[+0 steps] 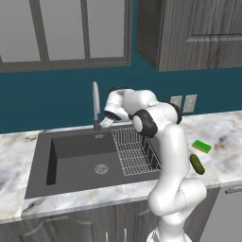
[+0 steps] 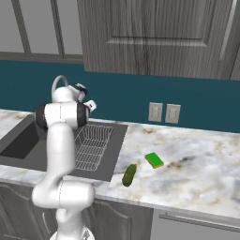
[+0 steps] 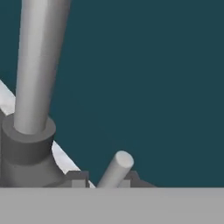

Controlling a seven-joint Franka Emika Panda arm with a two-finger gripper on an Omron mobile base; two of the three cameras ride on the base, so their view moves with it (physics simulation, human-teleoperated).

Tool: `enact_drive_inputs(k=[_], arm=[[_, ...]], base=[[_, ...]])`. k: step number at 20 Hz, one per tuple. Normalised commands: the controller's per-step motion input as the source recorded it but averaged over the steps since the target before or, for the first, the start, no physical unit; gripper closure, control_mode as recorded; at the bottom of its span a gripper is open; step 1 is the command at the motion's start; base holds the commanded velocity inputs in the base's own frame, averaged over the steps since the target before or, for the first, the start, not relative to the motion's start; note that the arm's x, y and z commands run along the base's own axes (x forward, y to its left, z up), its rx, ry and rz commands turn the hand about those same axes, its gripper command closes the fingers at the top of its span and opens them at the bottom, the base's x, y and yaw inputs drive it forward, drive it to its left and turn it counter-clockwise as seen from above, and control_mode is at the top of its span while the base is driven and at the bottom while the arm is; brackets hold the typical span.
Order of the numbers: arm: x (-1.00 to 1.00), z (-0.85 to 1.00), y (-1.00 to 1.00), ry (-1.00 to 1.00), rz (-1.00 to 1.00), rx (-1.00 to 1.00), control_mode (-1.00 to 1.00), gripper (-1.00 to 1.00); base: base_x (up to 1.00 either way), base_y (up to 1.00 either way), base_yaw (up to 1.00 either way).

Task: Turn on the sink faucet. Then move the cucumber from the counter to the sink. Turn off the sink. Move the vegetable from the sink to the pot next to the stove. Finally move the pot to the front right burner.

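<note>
Apparently the job is only just beginning: the gripper is reaching to the foot of the sink faucet at the far edge of the sink, and in the hand view the small lever handle is sitting between the two finger tips. The claw is drawn nearly shut around that lever, pinching or at least bracketing it; whether the pads are truly pressing on it is hard to tell. No water is showing from the spout, so the faucet is probably not yet running. The cucumber is lying on the counter to the right of the basin, near the front edge, just beside a green sponge. Everything after the first step is waiting: rinsing the cucumber, shutting the water, and the pot and burner work.
</note>
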Motion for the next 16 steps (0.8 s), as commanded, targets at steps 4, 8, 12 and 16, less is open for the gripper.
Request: enact_drive_inputs(k=[4,8,12,16], arm=[[0.0,0.0,0.11,0.0,-0.28,0.0,-1.0,1.0],[0.01,-0.1,-0.01,0.01,-0.05,0.0,-1.0,1.0],[0.01,-0.15,-0.06,-0.03,0.0,0.0,-1.0,1.0],[0.0,-0.04,-0.33,-0.05,-0.01,0.01,-1.0,1.0]], base=[[0.0,0.0,0.0],[0.0,0.0,0.0],[0.0,0.0,0.0],[0.0,0.0,0.0]])
